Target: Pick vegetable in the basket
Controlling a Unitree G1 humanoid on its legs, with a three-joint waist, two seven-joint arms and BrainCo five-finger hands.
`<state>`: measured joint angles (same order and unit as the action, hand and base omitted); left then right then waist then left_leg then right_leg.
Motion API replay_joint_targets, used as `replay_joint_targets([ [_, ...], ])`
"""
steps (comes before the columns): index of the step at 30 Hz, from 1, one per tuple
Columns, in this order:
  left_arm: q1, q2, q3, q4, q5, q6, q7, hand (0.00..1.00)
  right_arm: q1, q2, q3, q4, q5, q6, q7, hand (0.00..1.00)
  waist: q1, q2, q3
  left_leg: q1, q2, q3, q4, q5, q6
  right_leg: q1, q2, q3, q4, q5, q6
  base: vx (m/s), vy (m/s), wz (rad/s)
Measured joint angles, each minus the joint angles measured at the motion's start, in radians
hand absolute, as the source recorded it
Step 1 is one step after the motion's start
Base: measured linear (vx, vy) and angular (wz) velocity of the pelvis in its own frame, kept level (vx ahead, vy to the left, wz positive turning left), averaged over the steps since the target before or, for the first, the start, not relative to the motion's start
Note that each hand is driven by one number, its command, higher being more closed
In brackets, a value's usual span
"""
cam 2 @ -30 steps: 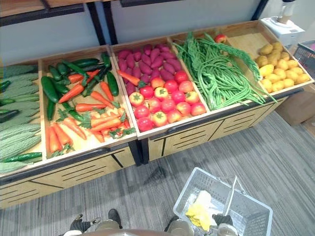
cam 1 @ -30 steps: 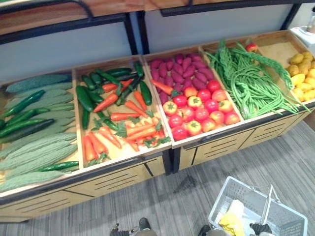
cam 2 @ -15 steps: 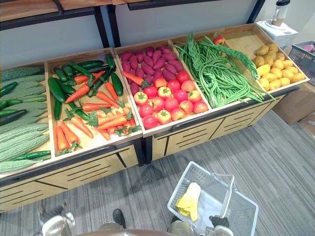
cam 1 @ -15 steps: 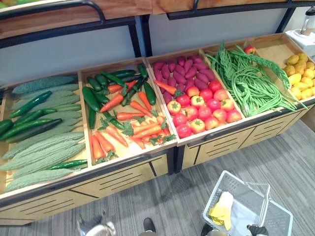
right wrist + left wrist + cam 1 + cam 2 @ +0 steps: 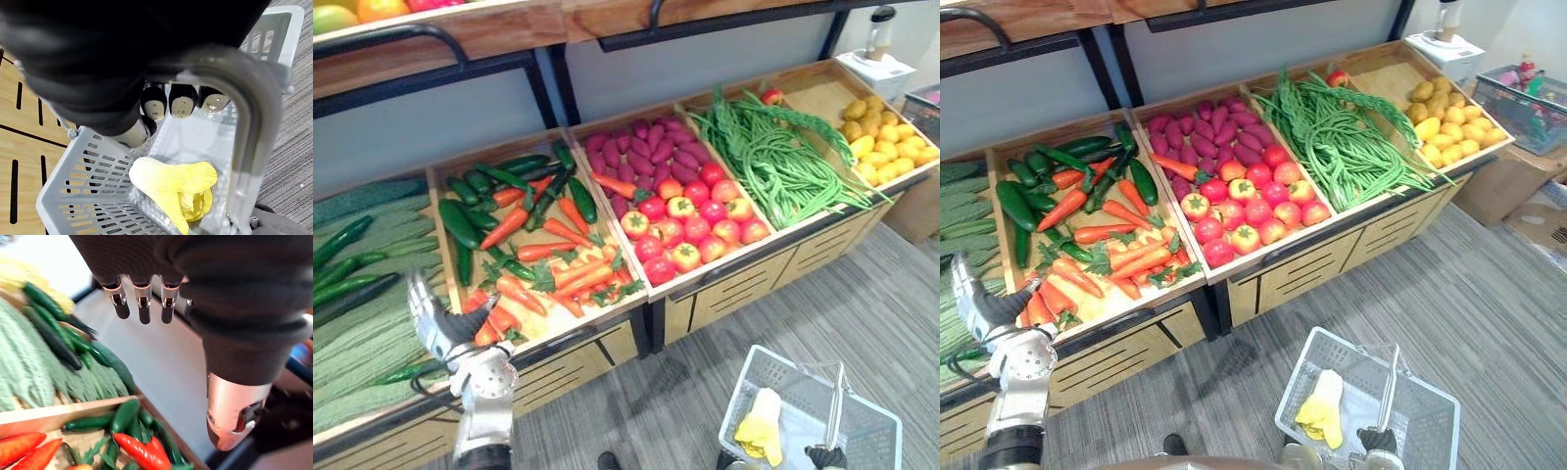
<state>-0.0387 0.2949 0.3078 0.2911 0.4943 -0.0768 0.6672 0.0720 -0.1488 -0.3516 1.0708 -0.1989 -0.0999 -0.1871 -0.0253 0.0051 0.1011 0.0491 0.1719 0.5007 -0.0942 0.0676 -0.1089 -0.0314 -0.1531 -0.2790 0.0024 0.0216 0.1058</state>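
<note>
A pale grey plastic basket (image 5: 751, 369) hangs low over the floor in front of the stand. A yellow vegetable (image 5: 176, 183) lies in it. My right hand (image 5: 182, 104) is shut on the basket's handle (image 5: 246, 127) and shows at the lower edge of the eye views (image 5: 826, 456). My left hand (image 5: 434, 321) is raised before the front left corner of the bin of carrots (image 5: 570, 275) and dark green cucumbers (image 5: 458, 222). Its fingers (image 5: 143, 312) are straight and hold nothing, with the thumb apart.
The wooden stand (image 5: 734, 284) has bins in a row: bitter gourds (image 5: 357, 343), tomatoes (image 5: 690, 223) below purple tubers (image 5: 646, 152), long beans (image 5: 783, 166), yellow potatoes (image 5: 886, 137). A shelf runs above. A cardboard box (image 5: 1503, 181) and another basket (image 5: 1528, 93) stand at the right.
My left hand has come up from the lower edge to the front of the carrot bin. The camera has shifted. The basket still hangs from my right hand.
</note>
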Motion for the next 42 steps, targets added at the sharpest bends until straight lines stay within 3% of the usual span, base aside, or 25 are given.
replay_joint_targets([
  [8,-0.163,0.231,-0.186,0.186,0.157,0.012,-0.142,0.0,-0.012,-0.04,0.045,-0.035,-0.024,-0.005,0.02,1.0,-0.011,-0.002,0.014,-0.032,-0.006,0.04,0.0,-0.002,-0.001,-0.054,0.003,0.048,-0.035,0.033,-0.001,-0.04,-0.018,-0.19],
  [14,-0.237,0.298,-0.314,0.234,0.232,0.008,-0.253,0.0,-0.059,-0.041,0.048,-0.038,-0.04,-0.006,0.023,1.0,-0.025,0.0,0.049,-0.062,-0.005,0.039,0.0,-0.001,0.0,-0.083,0.007,0.054,-0.035,0.044,0.001,0.03,-0.022,-0.02],
  [23,-0.323,0.308,-0.432,0.234,0.273,-0.017,-0.322,0.0,-0.083,-0.042,0.071,-0.06,-0.04,-0.011,0.023,1.0,-0.024,0.004,0.088,-0.086,-0.004,0.034,0.0,-0.001,0.0,-0.112,0.008,0.055,-0.03,0.046,-0.001,0.02,-0.018,-0.02],
  [28,-0.331,0.308,-0.472,0.236,0.275,-0.028,-0.327,0.0,-0.085,-0.043,0.084,-0.075,-0.041,-0.011,0.023,1.0,-0.024,0.008,0.093,-0.098,-0.003,0.034,0.001,-0.001,0.0,-0.131,0.006,0.056,-0.016,0.045,-0.003,0.0,0.0,0.0],
  [42,-0.37,0.308,-0.447,0.272,0.275,0.023,-0.33,0.0,-0.116,-0.052,0.084,-0.08,-0.045,-0.01,0.023,1.0,-0.001,0.006,0.132,-0.119,0.0,0.031,0.008,0.002,0.002,-0.157,0.006,0.056,0.002,0.04,-0.009,-0.01,-0.015,0.0],
])
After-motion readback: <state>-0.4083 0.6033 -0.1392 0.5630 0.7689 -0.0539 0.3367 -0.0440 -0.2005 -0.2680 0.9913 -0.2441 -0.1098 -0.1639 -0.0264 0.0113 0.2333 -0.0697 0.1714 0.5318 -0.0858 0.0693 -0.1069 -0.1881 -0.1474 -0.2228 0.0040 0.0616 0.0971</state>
